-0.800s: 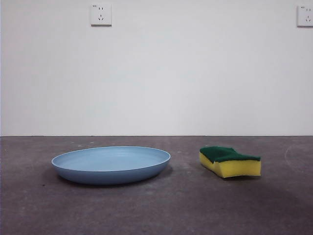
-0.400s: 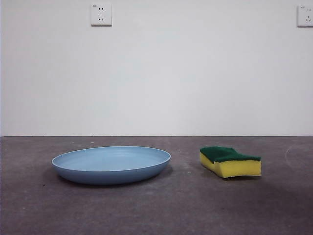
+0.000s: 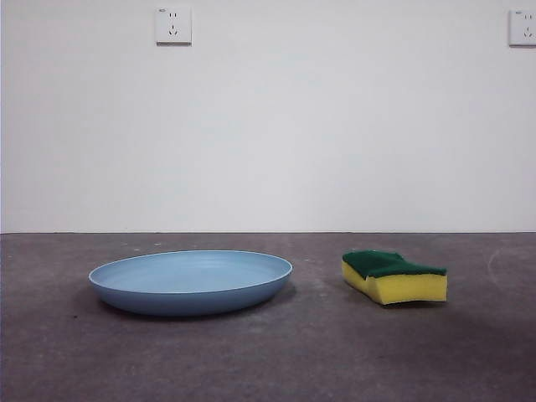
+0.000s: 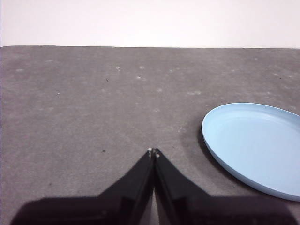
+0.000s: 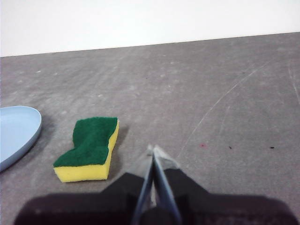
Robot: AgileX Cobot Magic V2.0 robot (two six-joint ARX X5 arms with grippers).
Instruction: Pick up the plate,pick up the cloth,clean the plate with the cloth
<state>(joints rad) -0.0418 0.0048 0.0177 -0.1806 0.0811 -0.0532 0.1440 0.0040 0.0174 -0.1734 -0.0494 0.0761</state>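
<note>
The light-blue plate (image 3: 191, 281) lies flat on the dark grey table, left of centre in the front view. It also shows in the left wrist view (image 4: 255, 145) and at the edge of the right wrist view (image 5: 14, 133). The cloth, a yellow sponge with a green top (image 3: 394, 276), lies to the right of the plate, apart from it. It also shows in the right wrist view (image 5: 90, 147). My left gripper (image 4: 153, 151) is shut and empty, above the table beside the plate. My right gripper (image 5: 153, 149) is shut and empty, beside the sponge. Neither arm shows in the front view.
The grey table (image 3: 268, 360) runs back to a white wall with two sockets (image 3: 172, 25). Faint scratches and a small red speck (image 5: 202, 145) mark the table near my right gripper.
</note>
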